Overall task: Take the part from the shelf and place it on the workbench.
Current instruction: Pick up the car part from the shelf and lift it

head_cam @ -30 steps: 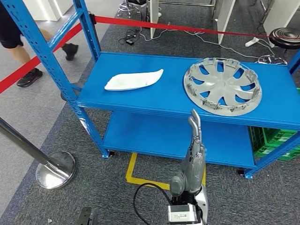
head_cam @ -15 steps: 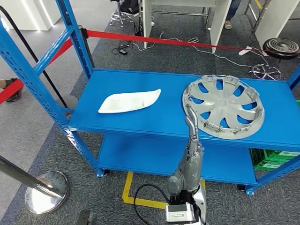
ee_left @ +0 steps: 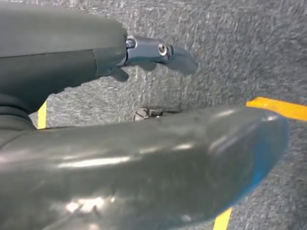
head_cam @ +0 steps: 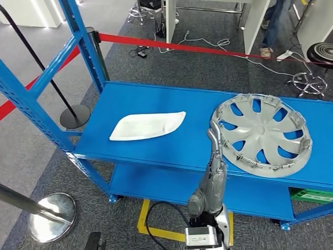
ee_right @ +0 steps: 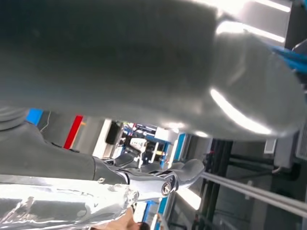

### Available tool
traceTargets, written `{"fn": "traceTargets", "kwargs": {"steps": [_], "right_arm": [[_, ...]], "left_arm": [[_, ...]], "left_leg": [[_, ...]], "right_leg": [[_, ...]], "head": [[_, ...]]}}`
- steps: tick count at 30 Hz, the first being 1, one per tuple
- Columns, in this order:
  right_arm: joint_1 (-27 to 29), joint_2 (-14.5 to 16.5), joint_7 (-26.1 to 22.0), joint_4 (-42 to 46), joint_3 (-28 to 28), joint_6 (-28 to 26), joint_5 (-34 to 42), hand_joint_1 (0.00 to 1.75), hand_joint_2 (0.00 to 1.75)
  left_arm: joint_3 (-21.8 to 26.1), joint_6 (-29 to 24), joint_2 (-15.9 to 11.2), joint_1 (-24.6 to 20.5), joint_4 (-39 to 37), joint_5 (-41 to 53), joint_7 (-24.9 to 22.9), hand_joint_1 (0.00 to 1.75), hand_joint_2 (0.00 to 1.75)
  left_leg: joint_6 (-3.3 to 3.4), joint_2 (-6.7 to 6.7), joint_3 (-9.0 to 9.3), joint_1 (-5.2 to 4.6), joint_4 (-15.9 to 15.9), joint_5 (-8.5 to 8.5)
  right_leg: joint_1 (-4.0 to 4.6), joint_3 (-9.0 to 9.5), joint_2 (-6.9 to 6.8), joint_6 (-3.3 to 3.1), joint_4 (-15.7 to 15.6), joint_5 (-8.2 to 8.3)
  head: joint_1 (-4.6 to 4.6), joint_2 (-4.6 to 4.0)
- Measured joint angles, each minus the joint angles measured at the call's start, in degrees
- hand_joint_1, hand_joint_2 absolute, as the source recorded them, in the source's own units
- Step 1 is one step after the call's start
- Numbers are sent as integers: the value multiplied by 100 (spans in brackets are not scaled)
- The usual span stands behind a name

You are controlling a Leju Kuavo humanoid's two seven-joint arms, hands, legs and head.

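A flat white part (head_cam: 147, 125) lies on the left half of the blue shelf's top board (head_cam: 188, 146). To its right lies a silver hubcap (head_cam: 261, 134). My right hand (head_cam: 214, 172) stands upright in front of the shelf's front edge. Its fingers (head_cam: 216, 143) are straight, hold nothing and reach up beside the hubcap's left rim. In the right wrist view the thumb (ee_right: 152, 62) and a dark finger (ee_right: 163, 179) are apart. My left hand (ee_left: 119, 163) hangs over grey carpet, thumb and finger (ee_left: 159, 50) apart, with nothing in it.
Blue uprights (head_cam: 35, 99) frame the shelf's left end, with a lower board (head_cam: 157, 179) beneath. A chrome stanchion base (head_cam: 51, 216) stands at the near left and a black one (head_cam: 74, 115) behind. Red tape (head_cam: 177, 47) runs behind. A green crate (head_cam: 312, 195) sits at the right and a person's legs (head_cam: 274, 26) are behind.
The camera has shifted, so the shelf sits larger and lower in the picture. My right hand's fingertips now overlap the hubcap's left rim instead of standing below the shelf edge.
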State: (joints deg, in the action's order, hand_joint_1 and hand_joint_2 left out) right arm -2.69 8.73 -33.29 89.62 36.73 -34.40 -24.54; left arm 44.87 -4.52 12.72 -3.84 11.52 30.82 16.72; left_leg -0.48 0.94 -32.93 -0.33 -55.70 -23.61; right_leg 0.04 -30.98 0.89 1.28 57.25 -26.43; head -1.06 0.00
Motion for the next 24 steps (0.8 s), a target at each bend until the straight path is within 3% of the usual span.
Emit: {"fn": "traceTargets", "kwargs": {"steps": [2,3,6,7,8,10,11,12,14,17,19,21,22,23,24], "right_arm": [[-1,5,-1,1,2,1,-3,0,0],[0,7,-1,2,2,1,-4,0,0],[1,7,1,1,3,2,-3,0,0],[1,6,2,1,3,2,-2,0,0],[1,5,2,1,3,0,-2,0,0],[1,5,3,2,3,-5,-3,0,0],[1,5,3,3,2,-7,-3,0,0],[1,4,5,5,0,-9,-4,0,0],[2,2,13,11,-3,-10,-5,0,0],[3,-1,21,25,-4,-10,-12,0,0],[4,-7,42,37,-5,-3,-27,0,0],[5,-11,90,39,-6,17,-47,0,0],[6,-14,120,39,-7,31,-62,0,0],[6,-15,151,39,-9,39,-91,0,0],[6,-16,182,39,-13,39,-140,0,0]], "left_arm": [[1,-1,6,-16,1,3,-2,0,0],[1,-1,7,-27,2,4,-2,0,0],[5,-1,4,-29,2,5,-2,0,0],[7,-1,2,-23,2,8,-2,0,0],[10,-1,1,-19,2,12,1,0,0],[15,0,2,-17,2,25,9,0,0],[19,1,8,-21,2,31,12,0,0],[24,3,15,-30,2,35,14,0,0],[32,8,30,-45,2,40,15,0,0],[38,10,40,-41,2,41,17,0,0],[42,9,43,-46,2,40,17,0,0],[44,-4,44,-49,2,39,17,0,0],[45,-17,47,-44,2,39,17,0,0],[46,-33,51,-36,2,39,21,0,0],[48,-53,58,-28,2,40,33,0,0]], "left_leg": [[-65,-12,-47,3,-105,-92],[-103,-18,-156,6,-319,-206],[-179,-27,-803,45,-1443,-599],[-190,-27,-957,58,-1654,-592],[-198,-28,-996,69,-1634,-457],[-211,-41,-763,92,-1020,46],[-218,-55,-585,96,-643,224],[-201,-68,-442,100,-351,297],[-135,-78,-329,89,-139,212],[-1,-74,-294,90,-122,127],[67,-77,-250,90,-110,86],[105,-79,-221,72,-113,45],[112,-77,-201,63,-114,22],[113,-73,-168,57,-115,-3],[108,-65,-120,52,-116,-34]], "right_leg": [[-27,40,-5,-45,-32,-5],[-45,69,-13,-72,-50,-12],[-57,121,-21,-124,-56,-63],[-60,146,-14,-123,-56,-87],[-66,186,-5,-114,-56,-118],[-80,294,11,-71,-56,-204],[-74,332,16,-36,-51,-261],[-62,350,21,-1,-44,-310],[-37,356,26,64,-56,-377],[-53,374,4,152,8,-480],[-56,108,-26,190,551,-749],[-53,-410,-38,195,1384,-1056],[-52,-622,-38,189,1655,-1081],[-51,-731,-38,177,1702,-967],[-51,-721,-38,158,1509,-730]], "head": [[-14,0],[-25,0],[-47,0],[-48,0],[-48,0],[-48,0],[-56,0],[-66,0],[-63,0],[-33,0],[-8,0],[4,0],[3,0],[3,0],[3,0]]}}
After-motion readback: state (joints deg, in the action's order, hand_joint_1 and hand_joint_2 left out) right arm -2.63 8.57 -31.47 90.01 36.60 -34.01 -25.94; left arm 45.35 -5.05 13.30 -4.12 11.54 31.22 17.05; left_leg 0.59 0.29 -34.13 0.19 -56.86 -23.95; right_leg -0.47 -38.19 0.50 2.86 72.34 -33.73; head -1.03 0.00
